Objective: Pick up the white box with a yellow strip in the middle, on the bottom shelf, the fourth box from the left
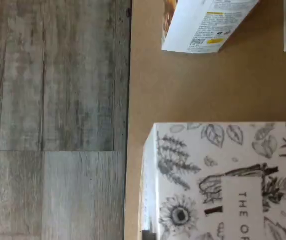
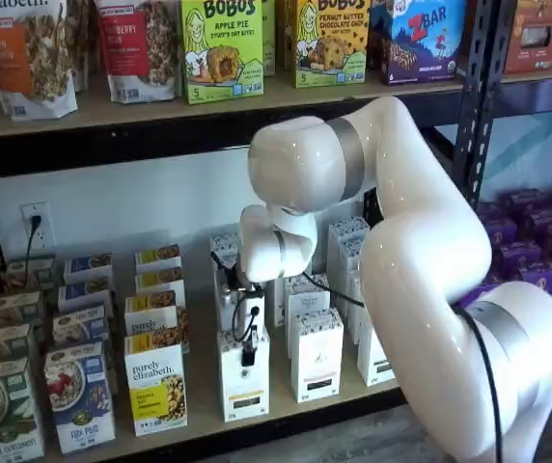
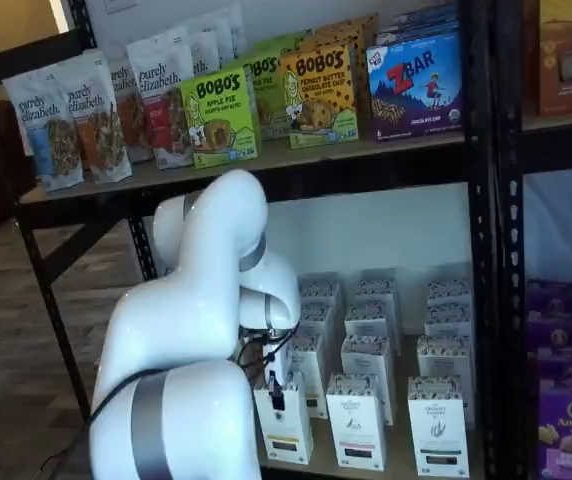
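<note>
tool (image 2: pixel 249 349) clamped on white box (image 2: pixel 244 381), neighbouring carton (image 2: pixel 317 355) beside

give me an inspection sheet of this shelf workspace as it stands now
surface: long tan wooden bottom shelf in a black metal rack, stocked with rows of boxes
job's things: tall slim white carton with a pale-yellow strip, front of its row, upright
clutter: white cartons with a dark strip beside it; purely elizabeth box with a yellow panel on its other side; snack bags and bar boxes on the upper board
claw: black-fingered claw down over the top of the target carton, shut on it
cables: black cable along the white arm; a thin one loops beside the claw
surroundings: grey wood-plank floor; purple boxes in the next bay
</note>
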You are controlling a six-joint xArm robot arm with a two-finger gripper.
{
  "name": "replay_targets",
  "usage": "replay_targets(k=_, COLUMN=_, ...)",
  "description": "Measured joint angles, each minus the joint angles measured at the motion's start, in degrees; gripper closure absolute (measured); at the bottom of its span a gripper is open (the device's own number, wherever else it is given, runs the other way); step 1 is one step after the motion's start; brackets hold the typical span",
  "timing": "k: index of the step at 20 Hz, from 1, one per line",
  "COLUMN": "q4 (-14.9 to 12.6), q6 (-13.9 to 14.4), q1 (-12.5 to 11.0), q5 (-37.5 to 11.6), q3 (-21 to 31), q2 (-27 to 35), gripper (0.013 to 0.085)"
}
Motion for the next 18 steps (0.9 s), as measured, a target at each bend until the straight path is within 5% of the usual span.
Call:
replay_targets(k=8, q4=-1.0, q6=1.0, q1=0.1, q5=0.4, q3=0.3, q2=-0.3, gripper=0.045)
replay_targets(k=18, q4=1.8, q6=-1.2, q1=0.6, q5=-0.6, q3=5.1, q2=-3.3, gripper=0.045)
